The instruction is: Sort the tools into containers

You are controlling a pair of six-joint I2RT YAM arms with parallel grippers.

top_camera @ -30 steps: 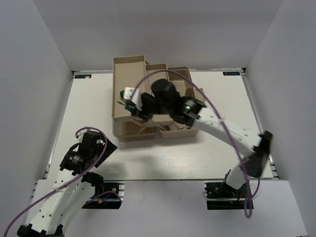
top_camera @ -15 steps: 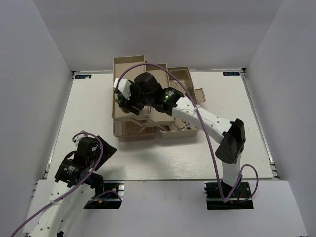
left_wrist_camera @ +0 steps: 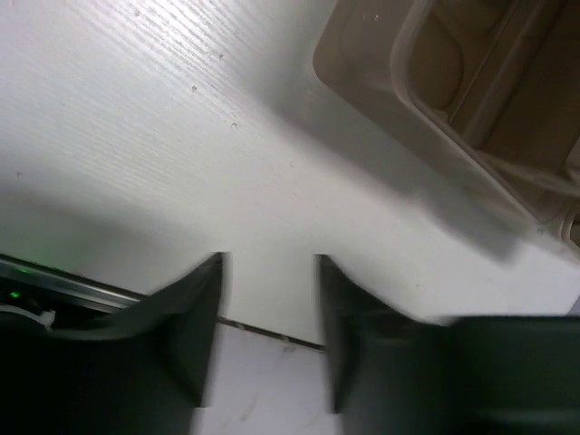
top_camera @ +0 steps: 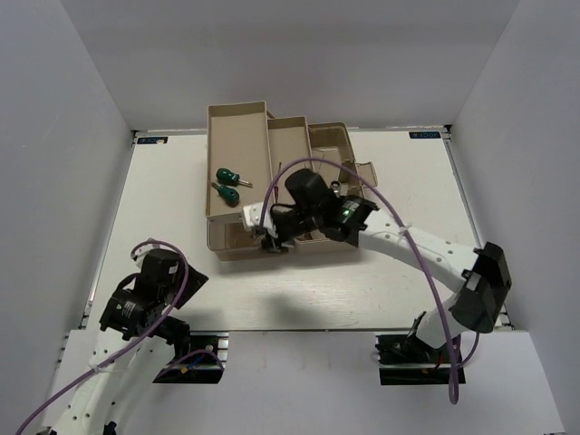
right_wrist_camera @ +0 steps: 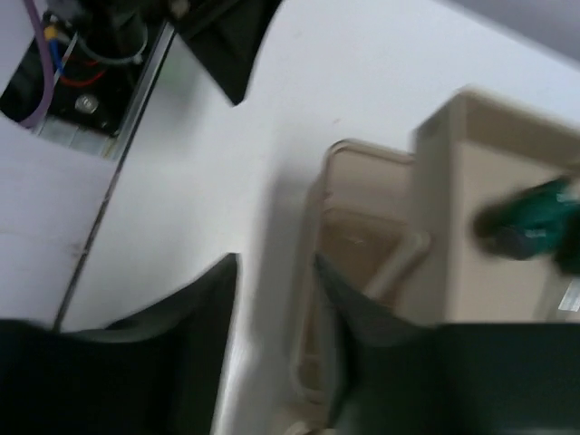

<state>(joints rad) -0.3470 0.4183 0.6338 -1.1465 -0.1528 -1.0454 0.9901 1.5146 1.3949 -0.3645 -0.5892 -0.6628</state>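
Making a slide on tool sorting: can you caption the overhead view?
Two green-handled screwdrivers lie in the open toolbox's left tray while the right gripper hovers over the box's front edge.

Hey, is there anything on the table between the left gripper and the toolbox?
Nothing visible. In the left wrist view, only bare white table lies between the left gripper and the near corner of the toolbox. The gripper is open and holds nothing.
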